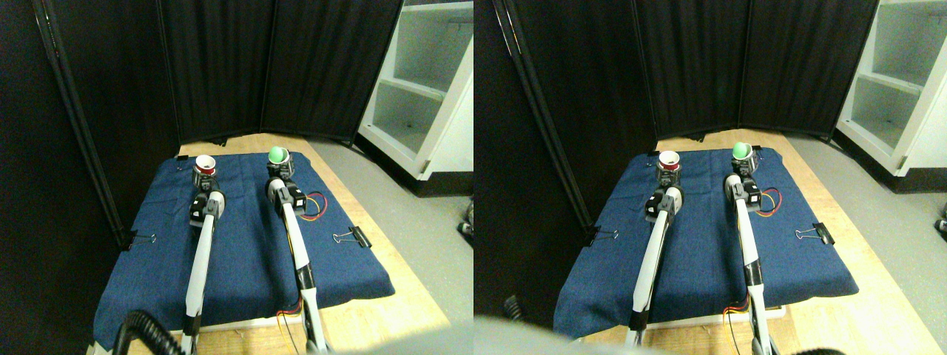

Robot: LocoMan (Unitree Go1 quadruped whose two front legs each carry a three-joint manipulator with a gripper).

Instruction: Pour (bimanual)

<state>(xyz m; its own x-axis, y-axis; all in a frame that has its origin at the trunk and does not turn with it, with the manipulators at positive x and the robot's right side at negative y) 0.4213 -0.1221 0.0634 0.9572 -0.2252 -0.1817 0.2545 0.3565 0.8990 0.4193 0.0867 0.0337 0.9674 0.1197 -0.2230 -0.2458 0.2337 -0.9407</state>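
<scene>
A red cup (205,163) with a white rim stands upright at the far left of the blue cloth (244,251). My left gripper (204,179) is right at its base, at the end of the pale left limb. Further right, a grey cup (280,164) stands upright with a green ball (277,154) in its mouth. My right gripper (281,174) sits at the foot of that cup. The two cups stand about a hand's width apart. Their lower parts are hidden behind the grippers.
Binder clips (354,237) (140,239) pin the cloth to the wooden board (385,310). Red and yellow wires (318,205) loop beside the right limb. Black curtain panels (222,66) close the back and left. A white shelf unit (422,96) stands at the right.
</scene>
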